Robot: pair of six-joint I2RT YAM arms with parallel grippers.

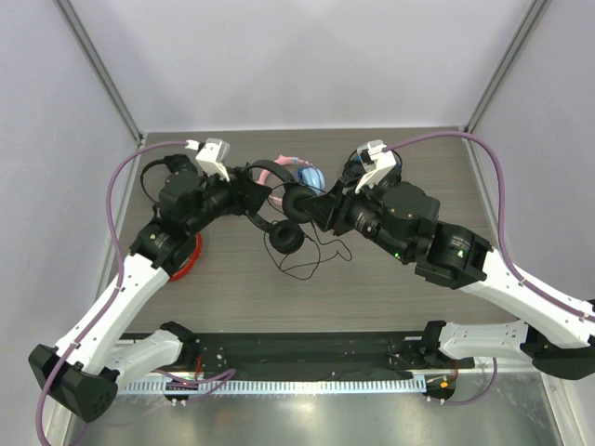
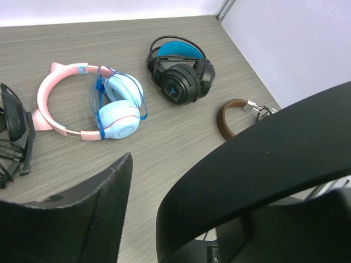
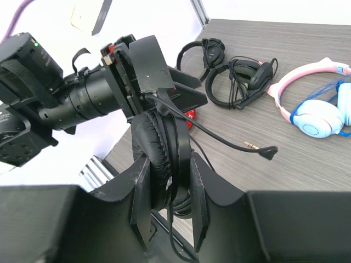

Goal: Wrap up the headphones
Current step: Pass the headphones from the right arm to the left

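One earcup of the headphones point(image 3: 151, 143) sits clamped in my right gripper point(image 3: 169, 164); my left gripper point(image 3: 164, 87), just ahead, is partly open, though whether it is closing, I cannot tell. The slack cable point(image 3: 219, 137) trailing ahead may snag and tug them loose.

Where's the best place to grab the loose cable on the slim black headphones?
Probably the thin black cable just behind its angled plug, from above, straddling it: that end juts out clear, while one padded earcup sits clamped in the right gripper.

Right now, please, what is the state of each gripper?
Left gripper: partly open; whether it is closing cannot be told from these views.
Right gripper: closed on the headphones.
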